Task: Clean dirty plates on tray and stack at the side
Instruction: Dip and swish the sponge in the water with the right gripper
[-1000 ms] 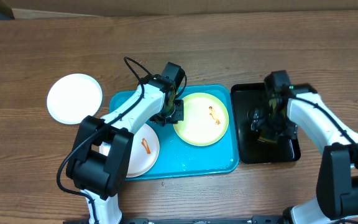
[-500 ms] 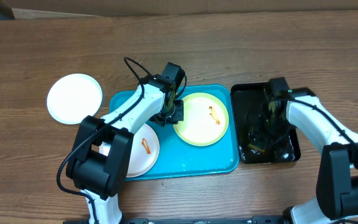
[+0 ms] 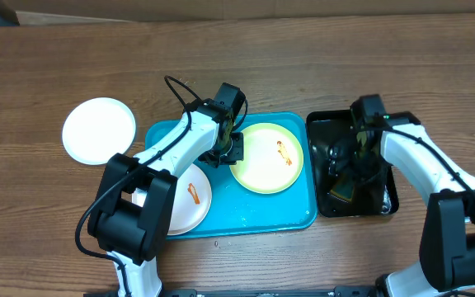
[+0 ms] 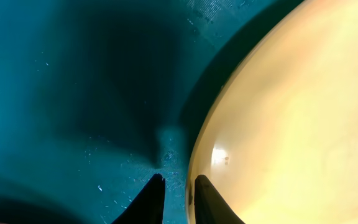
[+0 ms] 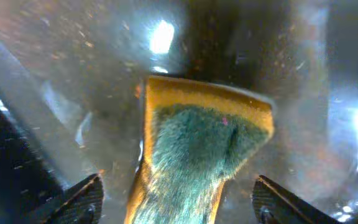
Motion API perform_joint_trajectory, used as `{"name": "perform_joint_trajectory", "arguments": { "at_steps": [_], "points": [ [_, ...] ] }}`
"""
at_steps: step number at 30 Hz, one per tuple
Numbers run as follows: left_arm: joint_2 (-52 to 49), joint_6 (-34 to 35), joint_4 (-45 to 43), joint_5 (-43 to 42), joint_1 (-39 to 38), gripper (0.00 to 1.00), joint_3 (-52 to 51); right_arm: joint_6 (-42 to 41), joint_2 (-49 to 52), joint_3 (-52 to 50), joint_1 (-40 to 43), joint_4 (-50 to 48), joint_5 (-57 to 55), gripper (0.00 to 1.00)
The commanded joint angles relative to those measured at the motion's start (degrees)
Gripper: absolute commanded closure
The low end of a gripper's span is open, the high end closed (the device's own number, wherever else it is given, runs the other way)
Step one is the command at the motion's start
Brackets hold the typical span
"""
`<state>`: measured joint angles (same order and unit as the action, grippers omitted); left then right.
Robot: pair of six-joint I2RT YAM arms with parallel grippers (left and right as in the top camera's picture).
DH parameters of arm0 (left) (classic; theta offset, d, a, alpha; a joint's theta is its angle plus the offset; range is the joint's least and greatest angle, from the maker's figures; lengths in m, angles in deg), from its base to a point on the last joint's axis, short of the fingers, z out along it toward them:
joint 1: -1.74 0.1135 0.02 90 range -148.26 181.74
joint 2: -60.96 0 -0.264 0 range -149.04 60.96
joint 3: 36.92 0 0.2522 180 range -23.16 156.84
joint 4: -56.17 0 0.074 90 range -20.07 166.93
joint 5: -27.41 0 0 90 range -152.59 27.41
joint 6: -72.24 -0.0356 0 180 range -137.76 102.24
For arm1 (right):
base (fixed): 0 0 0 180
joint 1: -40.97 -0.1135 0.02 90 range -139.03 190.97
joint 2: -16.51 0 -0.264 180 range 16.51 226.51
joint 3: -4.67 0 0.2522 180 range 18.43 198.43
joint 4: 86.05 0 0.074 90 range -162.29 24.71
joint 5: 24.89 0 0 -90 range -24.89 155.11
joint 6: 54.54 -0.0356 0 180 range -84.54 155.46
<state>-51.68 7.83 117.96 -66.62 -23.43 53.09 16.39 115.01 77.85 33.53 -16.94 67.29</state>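
While the round pale yellow-green plate (image 3: 266, 158) lies on the big turquoise plastic tray (image 3: 279, 216), my left tool (image 4: 178, 190) is pinched nearly closed on its rim. My right tool (image 5: 177, 186) hangs wide apart over the green-and-yellow sponge (image 5: 204, 137) in the small black tray (image 3: 324, 124), holding nothing.

Straight under your right gripper (image 5: 182, 200), between its fingertips and clear of both, you have a sponge (image 5: 204, 137): yellow body, with the shaggy green scouring face turned up toward the wrist camera. It sits in a black tray (image 3: 390, 144) whose glossy floor spreads around the gripper, with bright glints just ahead of the sponge's far edge. From overhead the view is poorer: you'll find only an olive patch just beneath the gripper, which seems to be that same sponge. The tray rests on a brown wooden table (image 3: 303, 58), its grain running across on every side of the tray but the left.
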Motion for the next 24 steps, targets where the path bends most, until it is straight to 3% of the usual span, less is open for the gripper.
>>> {"name": "perform_joint_trajectory", "arguments": {
  "at_steps": [1,3,4,5,6,8,9,10,11,15,19,24],
  "points": [
    [-0.5,0.81,-0.11,-0.02,-0.5,0.8,-0.13,-1.97,-1.31,-2.8,0.04,-2.03,0.9,0.26],
    [-0.5,0.81,-0.11,-0.04,-0.5,0.8,-0.13,-1.99,-1.31,-4.09,0.04,-3.74,0.92,0.32],
    [-0.5,0.81,-0.11,-0.04,-0.5,0.8,-0.13,-1.97,-1.31,-4.39,0.04,-4.37,0.9,0.53],
    [-0.5,0.81,-0.11,-0.04,-0.5,0.8,-0.13,-1.97,-1.31,-4.42,0.04,-4.66,0.9,0.83],
    [-0.5,0.81,-0.11,-0.04,-0.5,0.8,-0.13,-1.97,-1.31,-4.39,0.04,-5.07,0.9,0.96],
    [-0.5,0.81,-0.09,-0.02,-0.5,0.8,-0.13,-1.95,-1.31,-4.2,0.04,-5.6,0.9,0.93],
    [-0.5,0.81,-0.09,-0.02,-0.5,0.8,-0.13,-1.73,-1.31,-4.02,0.04,-5.64,0.87,0.66],
    [-0.5,0.79,-0.07,-0.02,-0.5,0.8,-0.13,-1.57,-1.31,-3.76,0.04,-5.57,0.83,0.51],
    [-0.5,0.79,-0.07,-0.02,-0.5,0.8,-0.13,-1.01,-1.31,-3.41,0.13,-5.62,0.81,0.44],
    [-0.5,0.79,-0.11,-0.02,-0.5,0.8,-0.13,-0.26,-1.31,-2.93,0.15,-7.21,-3.17,0.34],
    [-0.5,0.79,-0.09,-0.02,-0.5,0.8,-0.13,-0.52,-1.31,-2.97,0.15,-8.28,-9.27,0.32],
    [-0.5,0.79,-0.09,-0.02,-0.5,0.8,-0.13,-2.25,-1.31,-3.21,0.15,-9.9,-8.85,0.32]
  ]
}}
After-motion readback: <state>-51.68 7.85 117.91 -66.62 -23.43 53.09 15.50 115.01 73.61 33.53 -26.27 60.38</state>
